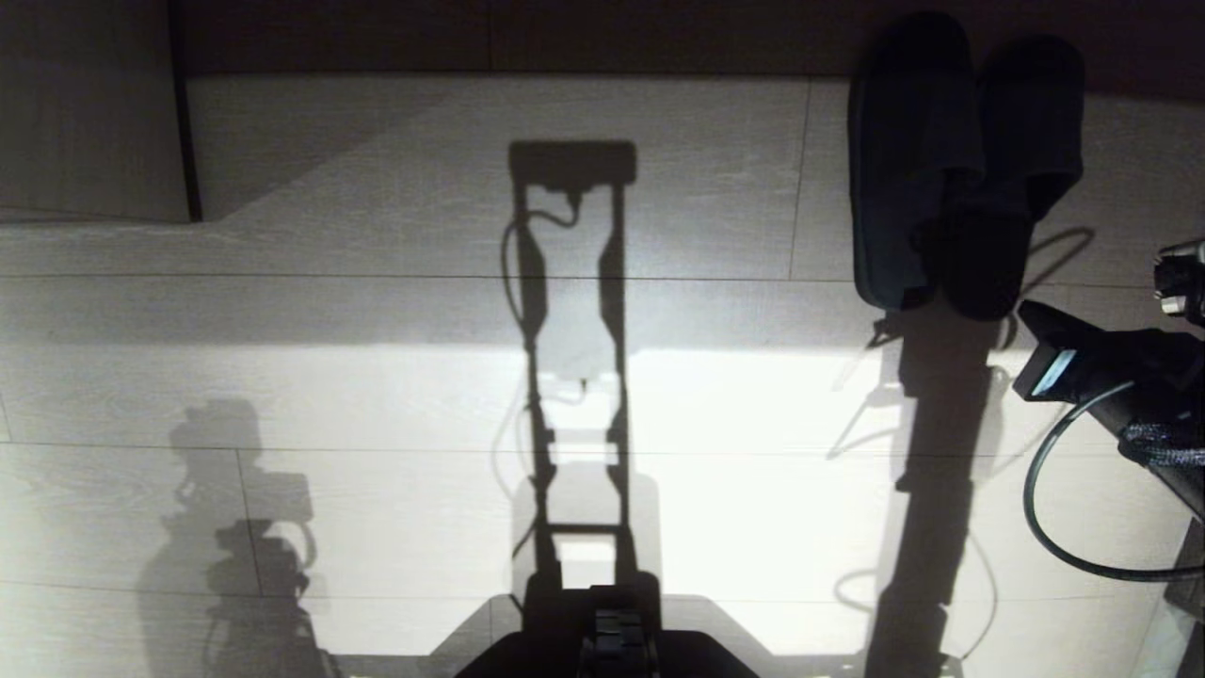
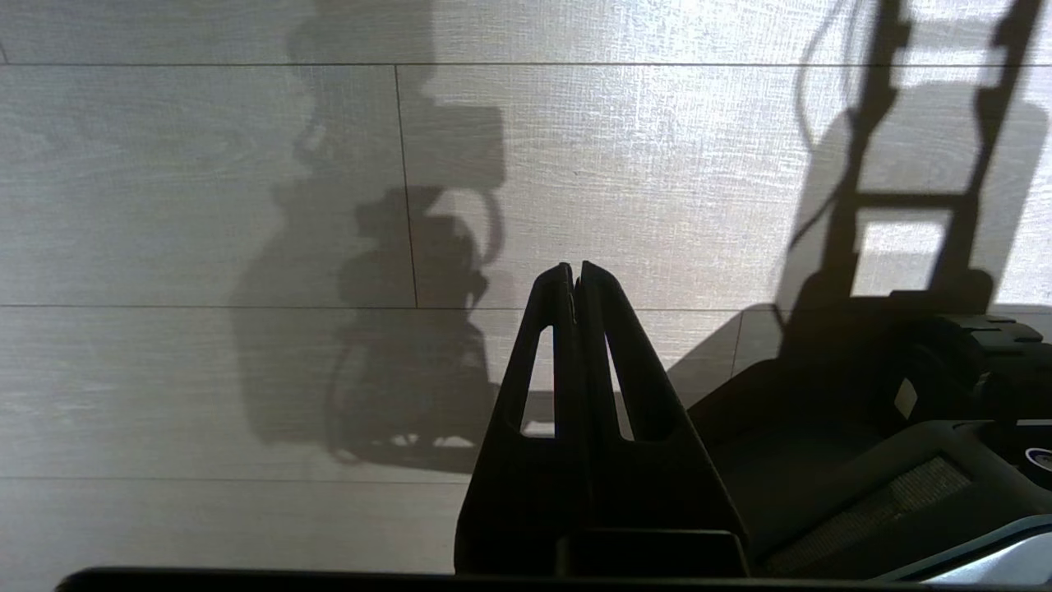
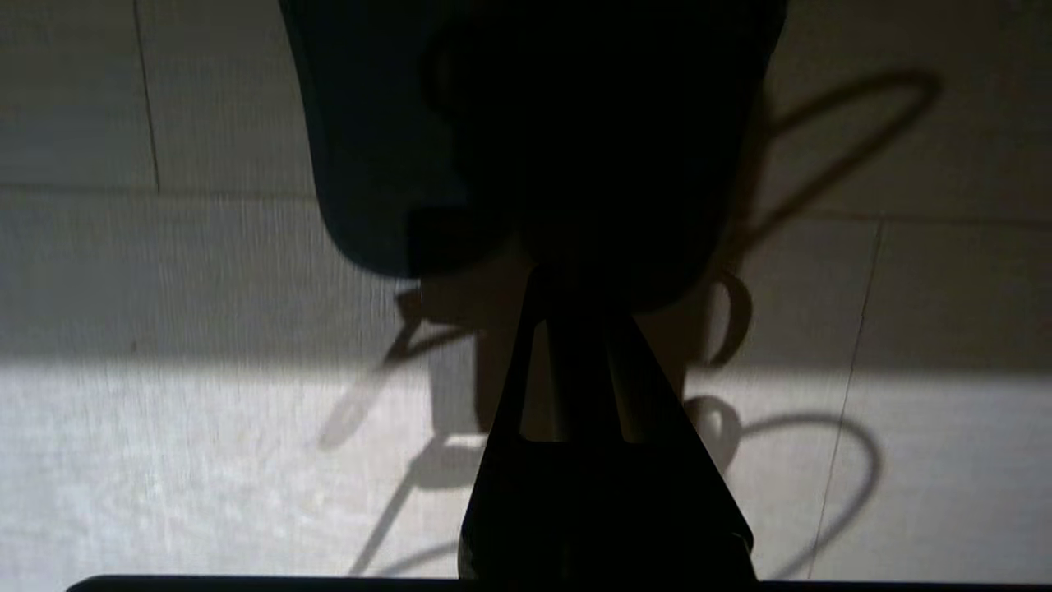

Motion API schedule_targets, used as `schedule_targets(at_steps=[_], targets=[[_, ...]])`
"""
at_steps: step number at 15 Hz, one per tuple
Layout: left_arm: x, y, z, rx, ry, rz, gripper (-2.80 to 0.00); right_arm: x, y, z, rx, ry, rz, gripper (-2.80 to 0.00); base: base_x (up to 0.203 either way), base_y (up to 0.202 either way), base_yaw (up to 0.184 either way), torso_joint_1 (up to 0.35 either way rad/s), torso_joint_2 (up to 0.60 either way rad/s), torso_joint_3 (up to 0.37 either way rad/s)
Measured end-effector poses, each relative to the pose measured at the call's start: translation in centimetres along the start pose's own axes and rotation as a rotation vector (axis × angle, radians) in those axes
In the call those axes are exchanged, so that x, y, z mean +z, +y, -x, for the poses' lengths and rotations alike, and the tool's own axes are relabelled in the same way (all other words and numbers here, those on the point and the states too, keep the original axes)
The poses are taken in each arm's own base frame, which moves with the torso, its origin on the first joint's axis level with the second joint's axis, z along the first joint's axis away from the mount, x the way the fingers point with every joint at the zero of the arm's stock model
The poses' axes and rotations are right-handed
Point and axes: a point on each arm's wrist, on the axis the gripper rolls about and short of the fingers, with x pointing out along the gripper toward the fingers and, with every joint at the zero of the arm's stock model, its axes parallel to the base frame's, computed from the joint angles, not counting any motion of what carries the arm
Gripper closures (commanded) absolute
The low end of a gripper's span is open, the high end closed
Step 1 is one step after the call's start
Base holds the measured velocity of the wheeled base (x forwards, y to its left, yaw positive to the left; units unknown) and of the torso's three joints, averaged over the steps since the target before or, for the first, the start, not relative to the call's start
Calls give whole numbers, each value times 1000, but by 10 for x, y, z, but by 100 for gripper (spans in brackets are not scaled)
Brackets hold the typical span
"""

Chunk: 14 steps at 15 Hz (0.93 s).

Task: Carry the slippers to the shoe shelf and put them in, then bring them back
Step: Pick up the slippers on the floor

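The head camera is looking steeply down from high up onto the pale wood-grain plank floor [image 1: 377,395], taking in the pair of dark navy fabric slippers [image 1: 951,160] at the far right. The left wrist camera is sitting behind the black left gripper [image 2: 575,275], facing the same floor from nearer. The right wrist camera is peering past the black right gripper [image 3: 579,288] at close range, sharing the slippers [image 3: 386,131] with the head view.
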Motion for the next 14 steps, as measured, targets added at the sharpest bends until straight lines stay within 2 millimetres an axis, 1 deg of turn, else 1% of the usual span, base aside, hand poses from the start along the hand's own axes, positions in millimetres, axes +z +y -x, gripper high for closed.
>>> schedule_targets(at_steps=[6, 12, 14], targets=[[0, 0, 0, 0, 0, 0, 0, 6, 2, -18, 1, -65, -6, 0, 0, 0, 0, 0, 0, 0], [0, 0, 0, 0, 0, 0, 0, 11, 4, -44, 2, -134, -7, 0, 0, 0, 0, 0, 0, 0], [0, 0, 0, -1, 0, 0, 0, 16, 6, -51, 4, -160, -7, 0, 0, 0, 0, 0, 0, 0]])
